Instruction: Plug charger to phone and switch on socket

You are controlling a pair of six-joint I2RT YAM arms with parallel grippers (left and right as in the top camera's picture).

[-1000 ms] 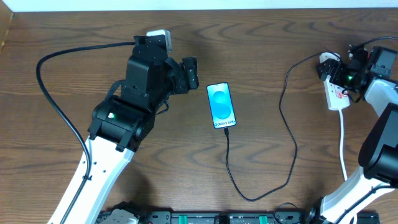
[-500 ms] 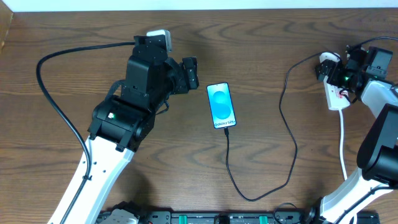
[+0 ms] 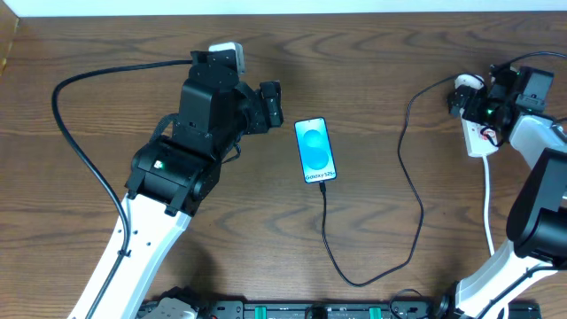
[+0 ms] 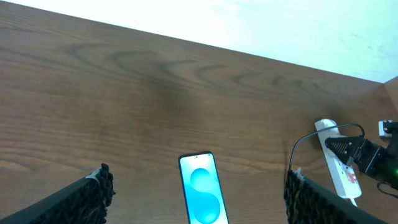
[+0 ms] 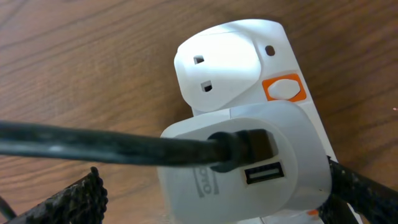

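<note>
Dark brown wood-grain table (image 3: 354, 53) fills the frame, light's soft and even. White strip along the top edge, prob. a wall (image 3: 283, 6). Black rail (image 3: 266, 311) w/ green bits, bottom centre.

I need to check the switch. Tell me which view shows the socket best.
Right wrist view: the socket fills the frame, with its orange-rimmed switch and a plugged-in adapter clear. Overhead and left wrist show it only small and distant.
</note>
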